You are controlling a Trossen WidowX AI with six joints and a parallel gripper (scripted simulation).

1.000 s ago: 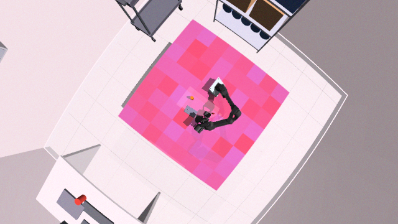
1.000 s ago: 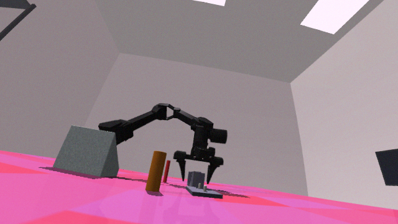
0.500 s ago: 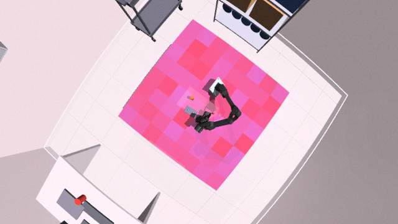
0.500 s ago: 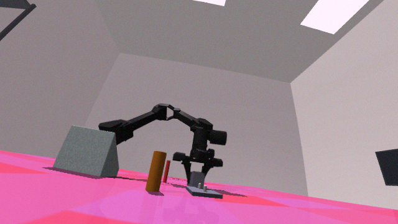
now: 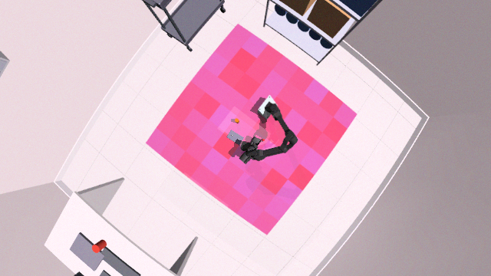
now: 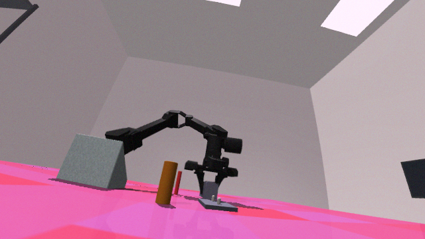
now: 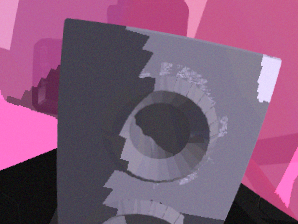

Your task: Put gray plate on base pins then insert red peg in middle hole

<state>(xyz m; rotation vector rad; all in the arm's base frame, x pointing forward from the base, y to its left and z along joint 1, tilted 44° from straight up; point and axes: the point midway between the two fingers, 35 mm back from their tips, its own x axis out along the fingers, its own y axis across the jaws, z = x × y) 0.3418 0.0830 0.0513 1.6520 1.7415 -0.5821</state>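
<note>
The gray plate [image 6: 210, 189] [image 7: 90, 95] is between the two fingers of my gripper [image 6: 209, 192], which is shut on it. In the wrist view the plate fills the middle, with one round hole in full and part of another at the lower edge. The flat base [image 5: 233, 135] [image 6: 223, 207] lies just in front of the plate in the exterior view, its two pale pins upright and bare. The red peg [image 5: 262, 140] [image 6: 178, 182] stands upright to the left of my gripper in the exterior view. The plate's underside is hidden.
An orange cylinder [image 5: 237, 120] [image 6: 167, 182] stands upright near the base, left of it in the exterior view. A gray-green slanted block [image 6: 89, 162] is at the arm's foot. A shelf and a cart stand beyond the pink tiled mat [image 5: 184, 165].
</note>
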